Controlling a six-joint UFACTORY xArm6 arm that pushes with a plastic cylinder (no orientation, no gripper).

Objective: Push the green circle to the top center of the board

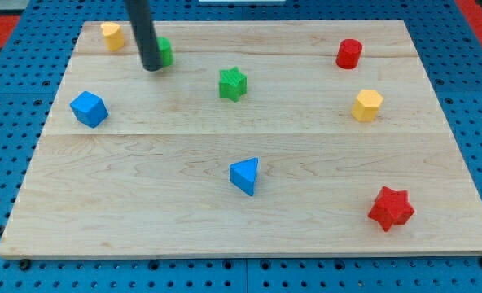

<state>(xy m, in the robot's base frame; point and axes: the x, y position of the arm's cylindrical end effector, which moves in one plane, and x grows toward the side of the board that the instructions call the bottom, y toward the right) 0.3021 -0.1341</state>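
Risk comes first in this scene: our tip (pixel 152 68) sits on the left side of the green circle (pixel 165 51), pressed against it or just beside it, and slightly nearer the worktop's bottom edge than the block's middle. From that off-centre contact, we judge a push toward the right could send the block veering to the top edge and off the worktop (pixel 249 220), or let it slip round the rod and be left behind. The rod also hides the left part of the block, but most of the green shows to its right, and we can see the round shape. The green circle lies near the top-left corner of the worktop, well short of the top centre, so the task looks barely begun. We have no fingers here, only a plain dark rod, so nothing is apart, together or clamped. A yellow block (pixel 111 36) stands just beyond the rod in the top-left corner, close enough for the rod to brush it if we back off. A green star (pixel 233 83) sits near the centre, a little toward the top edge and below the straight path along that edge; we think a drifting push could strike it.
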